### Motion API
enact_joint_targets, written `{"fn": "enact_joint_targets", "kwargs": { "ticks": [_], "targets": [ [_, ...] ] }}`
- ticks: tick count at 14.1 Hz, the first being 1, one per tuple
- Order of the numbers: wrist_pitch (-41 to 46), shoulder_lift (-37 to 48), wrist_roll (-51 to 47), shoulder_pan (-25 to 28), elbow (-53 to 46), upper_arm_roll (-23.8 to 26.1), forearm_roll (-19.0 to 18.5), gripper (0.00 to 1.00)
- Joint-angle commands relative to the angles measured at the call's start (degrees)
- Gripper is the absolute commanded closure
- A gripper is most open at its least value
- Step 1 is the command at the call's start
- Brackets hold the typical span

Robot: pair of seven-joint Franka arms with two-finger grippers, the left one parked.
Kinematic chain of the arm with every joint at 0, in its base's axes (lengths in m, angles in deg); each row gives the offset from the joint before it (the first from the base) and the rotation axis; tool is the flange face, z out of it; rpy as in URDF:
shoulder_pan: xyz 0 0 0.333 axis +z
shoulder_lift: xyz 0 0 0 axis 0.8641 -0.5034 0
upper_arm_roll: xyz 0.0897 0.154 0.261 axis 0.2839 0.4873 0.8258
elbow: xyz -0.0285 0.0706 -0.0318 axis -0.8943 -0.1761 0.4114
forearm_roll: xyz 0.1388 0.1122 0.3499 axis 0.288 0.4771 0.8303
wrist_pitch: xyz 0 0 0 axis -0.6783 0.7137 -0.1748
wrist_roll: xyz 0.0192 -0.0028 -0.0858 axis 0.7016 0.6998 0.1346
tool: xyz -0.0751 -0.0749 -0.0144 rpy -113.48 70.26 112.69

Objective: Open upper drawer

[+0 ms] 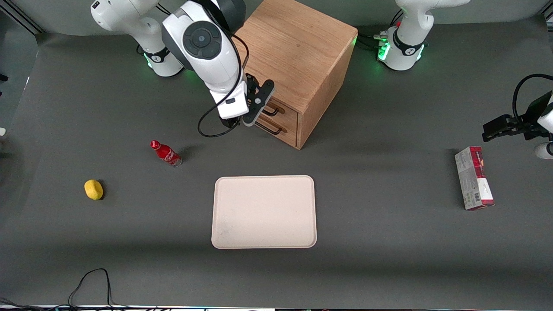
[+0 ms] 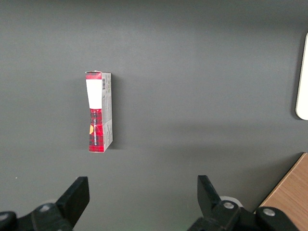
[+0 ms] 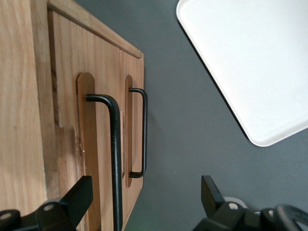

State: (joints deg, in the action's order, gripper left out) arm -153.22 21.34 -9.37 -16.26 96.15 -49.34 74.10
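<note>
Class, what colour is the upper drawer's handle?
Black, on the upper drawer; clearest in the right wrist view, gripper open.

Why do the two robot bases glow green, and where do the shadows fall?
Front view: green lights ring both arm bases, tinting the light oak cabinet edge; soft shadows lie beside the red bottle and yellow lemon. Right wrist view: even light, the open gripper straddling the upper drawer's black handle.
</note>
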Motion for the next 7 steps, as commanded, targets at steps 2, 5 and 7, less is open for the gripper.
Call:
{"fn": "enact_joint_targets", "kwargs": {
  "ticks": [2,5,7],
  "targets": [
    [-5.21,2.62,1.21,1.49,6.21,-0.67,0.46,0.00],
    [-7.68,2.62,1.29,1.49,7.98,-0.75,0.37,0.00],
    [-7.77,2.45,1.38,1.49,8.07,-0.84,0.37,0.00]
  ]
}}
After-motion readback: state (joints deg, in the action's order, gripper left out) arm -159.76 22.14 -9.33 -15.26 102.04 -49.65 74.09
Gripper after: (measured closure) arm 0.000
